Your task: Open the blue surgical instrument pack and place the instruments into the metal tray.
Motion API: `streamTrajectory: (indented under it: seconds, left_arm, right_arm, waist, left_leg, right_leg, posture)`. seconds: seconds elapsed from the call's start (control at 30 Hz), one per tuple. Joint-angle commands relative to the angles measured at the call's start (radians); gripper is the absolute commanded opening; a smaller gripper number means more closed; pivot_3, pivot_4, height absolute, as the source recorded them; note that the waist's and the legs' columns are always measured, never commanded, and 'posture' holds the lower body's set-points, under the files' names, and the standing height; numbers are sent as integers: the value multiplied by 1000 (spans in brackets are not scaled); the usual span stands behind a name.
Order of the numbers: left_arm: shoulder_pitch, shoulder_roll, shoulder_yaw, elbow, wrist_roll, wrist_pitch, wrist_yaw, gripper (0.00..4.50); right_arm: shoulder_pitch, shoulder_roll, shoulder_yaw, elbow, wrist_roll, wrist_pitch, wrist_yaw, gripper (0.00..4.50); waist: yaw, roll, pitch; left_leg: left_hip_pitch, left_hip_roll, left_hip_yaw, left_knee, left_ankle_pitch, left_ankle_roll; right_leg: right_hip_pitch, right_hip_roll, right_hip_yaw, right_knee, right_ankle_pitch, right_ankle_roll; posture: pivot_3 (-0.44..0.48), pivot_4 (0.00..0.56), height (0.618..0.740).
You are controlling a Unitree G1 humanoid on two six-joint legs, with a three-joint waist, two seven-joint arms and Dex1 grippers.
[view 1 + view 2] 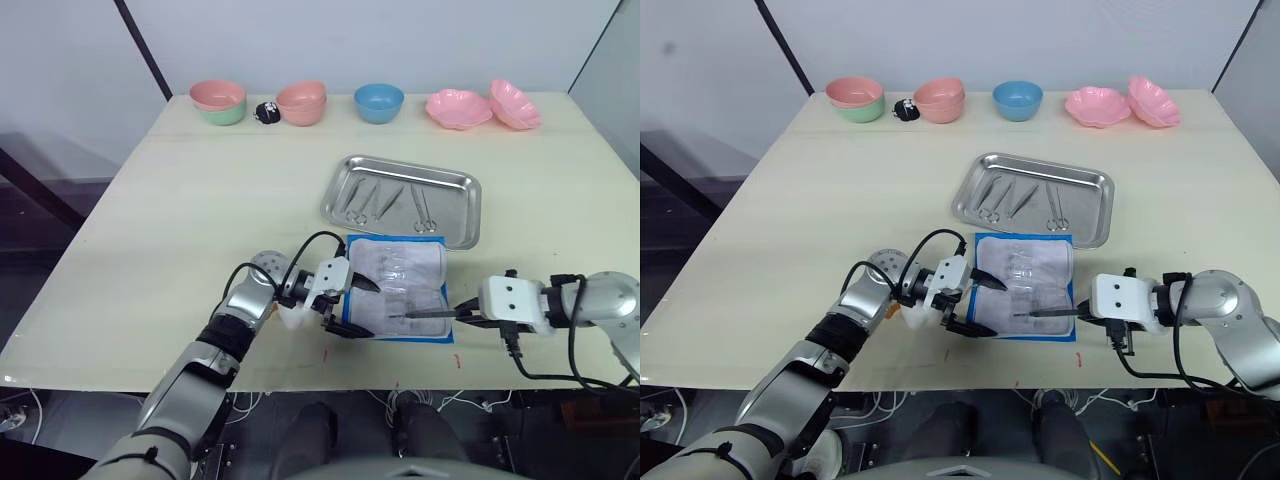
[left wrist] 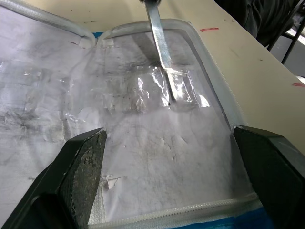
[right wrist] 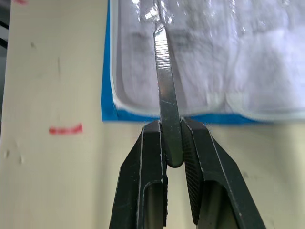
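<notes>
right claw (image 3: 172, 143) clamping instrument (image 3: 167, 90) (tip in pack (image 3: 238, 62))

**Even, soft light; wrist views blur up close**

Bright, diffuse light covers the table (image 1: 180, 230), with only faint, short shadows. The tray (image 1: 470, 205) gleams along its rim. Glare spots sit on the pack (image 2: 186, 88) plastic. Near fingers (image 2: 81, 162) look slightly soft.
</notes>
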Motion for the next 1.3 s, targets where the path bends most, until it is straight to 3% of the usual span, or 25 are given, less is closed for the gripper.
streamTrajectory:
  seconds: [0.03,0.43,0.6,0.87,1.03,1.3]
  left_arm:
    - [66,36,-44,129,101,56,31,4500]
    - [61,34,-46,138,103,50,29,4500]
    - [62,35,-46,140,103,47,26,4500]
    - [59,28,-47,141,103,46,29,4500]
    - [59,31,-46,140,104,47,30,4500]
    - [59,35,-44,135,104,51,30,4500]
  right_arm:
    - [24,-22,-82,-13,35,-31,9,30]
    - [198,-33,-324,14,149,-104,72,30]
    - [221,3,-400,-3,229,-28,37,30]
    - [118,138,-402,-51,373,225,-183,30]
    - [-15,261,-369,-62,438,408,-388,30]
    - [-259,423,-251,76,310,588,-722,30]
  waist:
    - [0,0,0]
    - [1,0,0]
    - [1,0,0]
    - [2,0,0]
    - [2,1,0]
    - [2,5,-1]
  left_leg:
    - [0,0,0,0,0,0]
    - [-1,0,1,0,0,0]
    - [-1,0,1,0,0,0]
    - [-1,0,1,0,0,0]
    - [-1,0,1,0,0,0]
    - [-4,0,-1,0,0,0]
  right_leg:
    - [0,0,0,0,0,0]
    - [0,0,0,-2,0,0]
    - [0,0,0,-2,0,0]
    - [0,0,0,-2,0,0]
    - [0,0,1,-1,0,0]
    - [-1,1,0,-2,0,0]
  posture:
    - [0,150,740]
    - [0,150,740]
    - [0,150,740]
    - [0,150,740]
    - [0,150,740]
    - [0,150,740]
